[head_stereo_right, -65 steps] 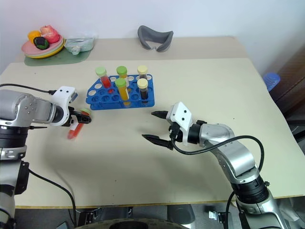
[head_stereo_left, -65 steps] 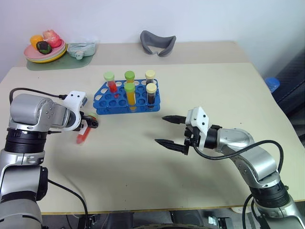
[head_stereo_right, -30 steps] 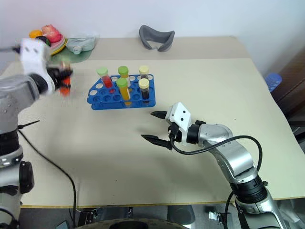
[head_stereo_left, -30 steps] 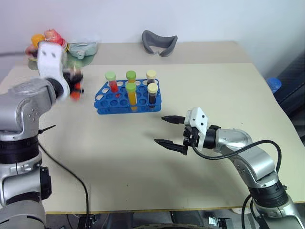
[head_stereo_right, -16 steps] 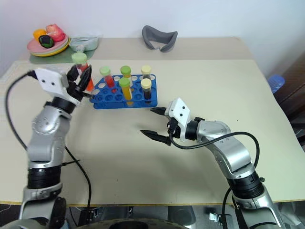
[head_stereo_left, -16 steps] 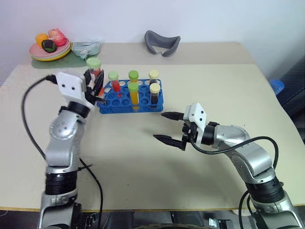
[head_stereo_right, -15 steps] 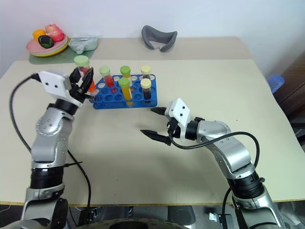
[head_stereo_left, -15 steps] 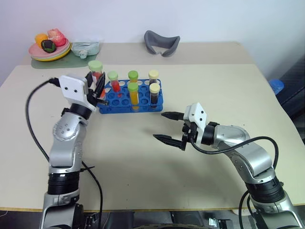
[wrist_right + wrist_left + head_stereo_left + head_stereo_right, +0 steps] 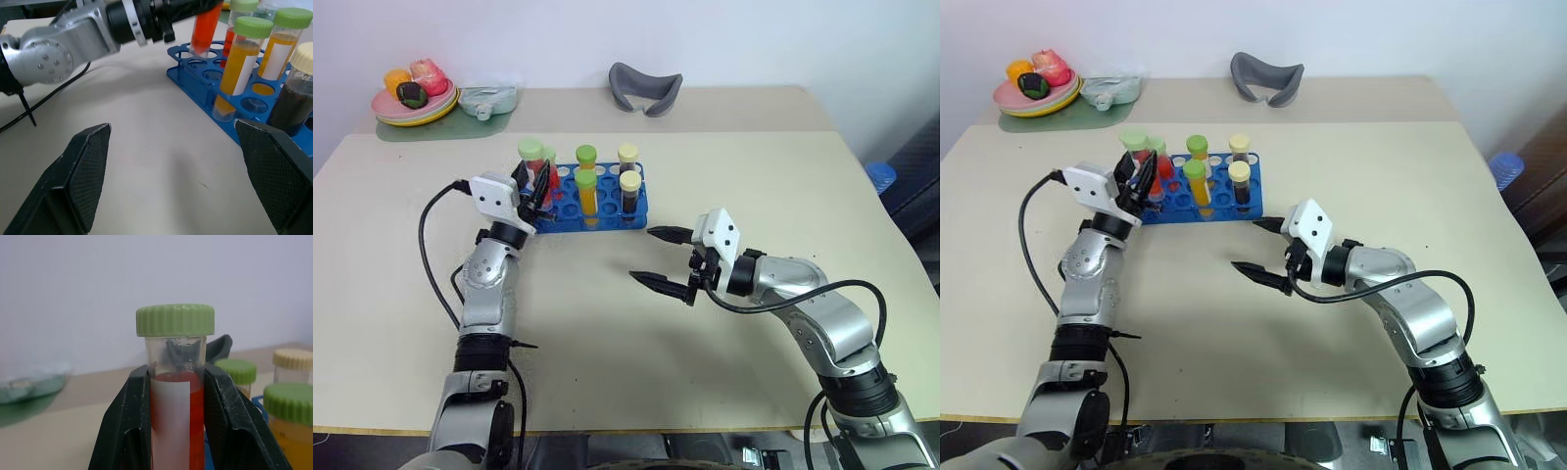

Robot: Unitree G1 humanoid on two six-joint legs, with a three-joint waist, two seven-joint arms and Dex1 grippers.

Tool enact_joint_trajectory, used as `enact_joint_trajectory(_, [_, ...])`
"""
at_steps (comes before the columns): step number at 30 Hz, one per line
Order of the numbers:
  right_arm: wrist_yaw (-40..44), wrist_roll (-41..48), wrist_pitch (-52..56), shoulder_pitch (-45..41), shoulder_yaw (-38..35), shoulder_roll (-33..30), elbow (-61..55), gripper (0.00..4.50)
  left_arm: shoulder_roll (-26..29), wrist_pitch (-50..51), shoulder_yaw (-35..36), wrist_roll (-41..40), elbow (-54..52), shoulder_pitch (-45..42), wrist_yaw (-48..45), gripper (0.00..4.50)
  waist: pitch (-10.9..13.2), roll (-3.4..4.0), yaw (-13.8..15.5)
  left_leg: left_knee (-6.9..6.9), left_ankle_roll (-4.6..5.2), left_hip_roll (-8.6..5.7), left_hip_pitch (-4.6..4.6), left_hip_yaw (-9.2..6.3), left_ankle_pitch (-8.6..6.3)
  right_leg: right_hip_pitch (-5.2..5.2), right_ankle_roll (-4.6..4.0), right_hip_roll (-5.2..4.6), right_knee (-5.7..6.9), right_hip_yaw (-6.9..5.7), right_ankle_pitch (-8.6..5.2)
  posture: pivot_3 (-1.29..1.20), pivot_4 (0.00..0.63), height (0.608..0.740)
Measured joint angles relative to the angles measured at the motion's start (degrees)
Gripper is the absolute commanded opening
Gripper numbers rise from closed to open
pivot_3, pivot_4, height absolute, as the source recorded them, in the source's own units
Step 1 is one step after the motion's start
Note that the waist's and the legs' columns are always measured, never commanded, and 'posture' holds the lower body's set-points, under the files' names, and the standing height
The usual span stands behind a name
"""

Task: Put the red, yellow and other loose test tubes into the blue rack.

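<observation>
My left gripper [image 9: 536,185] was clenched on a clear capped test tube of red liquid with a light green cap [image 9: 175,396], holding it upright with its tip at a hole at the left end of the low bright blue plastic rack with a grid of round holes [image 9: 607,211]. That rack stood on the beige table [image 9: 607,372] and already carried five more capped tubes: red, two yellow-orange and two dark brown. My right gripper [image 9: 664,258] hung above the table just right of and in front of the rack, its two black fingers spread wide and grasping nothing.
</observation>
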Motion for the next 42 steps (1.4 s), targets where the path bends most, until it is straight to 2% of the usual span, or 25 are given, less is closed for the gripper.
enact_joint_trajectory(15, [-0.44, 0.0, -0.01, 0.01, -0.13, 0.0, 0.0, 4.15, 0.16, -3.3, -1.08, 1.99, 2.51, -0.69, 0.74, 0.88, 0.0, 0.0, -0.03, -0.01, 0.0, 0.0, 0.02, -0.01, 0.0, 0.01, 0.0, 0.01, 0.01, 0.0, 0.0, 0.0, 0.15, 0.74])
enact_joint_trajectory(42, [-0.72, 0.0, -0.01, 0.84, -0.12, 0.1, 0.0, 4.15, -0.42, -2.48, -1.28, 2.2, 0.82, 0.4, 0.77, 0.88, -0.01, 0.02, 0.02, -0.01, 0.0, 0.0, 0.06, -0.01, 0.0, 0.06, 0.0, 0.01, 0.0, 0.0, 0.0, 0.0, 0.15, 0.74])
